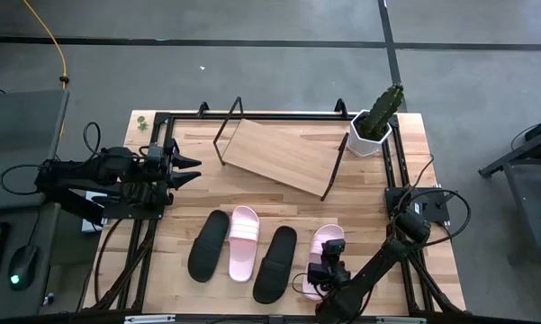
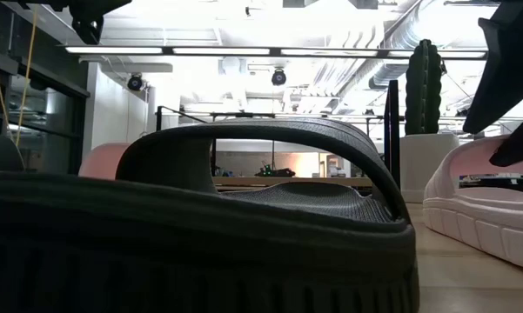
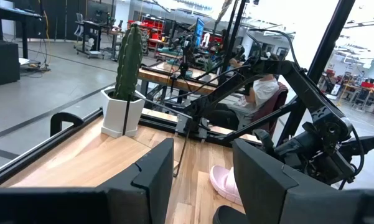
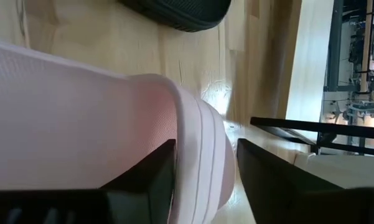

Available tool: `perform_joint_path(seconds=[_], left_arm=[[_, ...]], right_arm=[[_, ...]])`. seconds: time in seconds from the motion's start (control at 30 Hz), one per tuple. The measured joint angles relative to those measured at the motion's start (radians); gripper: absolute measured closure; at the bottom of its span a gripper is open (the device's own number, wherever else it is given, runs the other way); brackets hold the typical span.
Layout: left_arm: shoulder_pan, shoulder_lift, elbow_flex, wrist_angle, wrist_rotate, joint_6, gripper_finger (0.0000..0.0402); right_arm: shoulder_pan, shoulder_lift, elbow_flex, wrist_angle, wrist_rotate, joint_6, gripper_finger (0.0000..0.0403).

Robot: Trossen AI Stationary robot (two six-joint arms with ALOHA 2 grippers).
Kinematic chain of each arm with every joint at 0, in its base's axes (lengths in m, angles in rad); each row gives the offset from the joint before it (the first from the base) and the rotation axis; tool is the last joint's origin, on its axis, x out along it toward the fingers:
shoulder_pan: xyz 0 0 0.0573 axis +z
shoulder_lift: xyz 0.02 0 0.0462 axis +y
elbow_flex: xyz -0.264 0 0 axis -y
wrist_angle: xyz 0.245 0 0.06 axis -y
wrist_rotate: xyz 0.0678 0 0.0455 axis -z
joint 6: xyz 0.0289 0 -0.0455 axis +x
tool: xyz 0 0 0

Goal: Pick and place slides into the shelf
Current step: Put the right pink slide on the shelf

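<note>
Four slides lie side by side near the table's near edge: a black slide [image 1: 209,245], a pink slide [image 1: 244,241], a second black slide [image 1: 275,263] and the rightmost pink slide [image 1: 324,254]. The shelf [image 1: 284,155], a slanted wooden board in a black wire frame, stands empty toward the far edge. My right gripper [image 1: 327,267] is low over the rightmost pink slide [image 4: 81,118] and open, with the slide's strap in the gap between its fingers. My left gripper [image 1: 193,171] waits open at the left side, raised and pointing right. My right gripper [image 4: 205,146] comes from above, open, astride the rightmost pink slide's strap. One finger [image 4: 143,180] is over the pink surface and the other [image 4: 280,180] over the bare table. Whether either finger touches the slide, I cannot tell. The slide lies flat on the table.
A cactus in a white pot [image 1: 375,126] stands at the far right corner, right beside the shelf's right end. Black rails [image 1: 392,171] run along the table's sides. Bare wood [image 1: 252,193] lies between the shelf and the row of slides. A seated person [image 3: 261,93] shows beyond the table.
</note>
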Motion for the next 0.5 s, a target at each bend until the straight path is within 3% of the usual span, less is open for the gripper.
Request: perform_joint_path(seconds=[0.5], left_arm=[[0.000,0.000,0.000,0.000,0.000,0.000,0.0252]], right_arm=[[0.000,0.000,0.000,-0.001,-0.026,0.000,0.0397]])
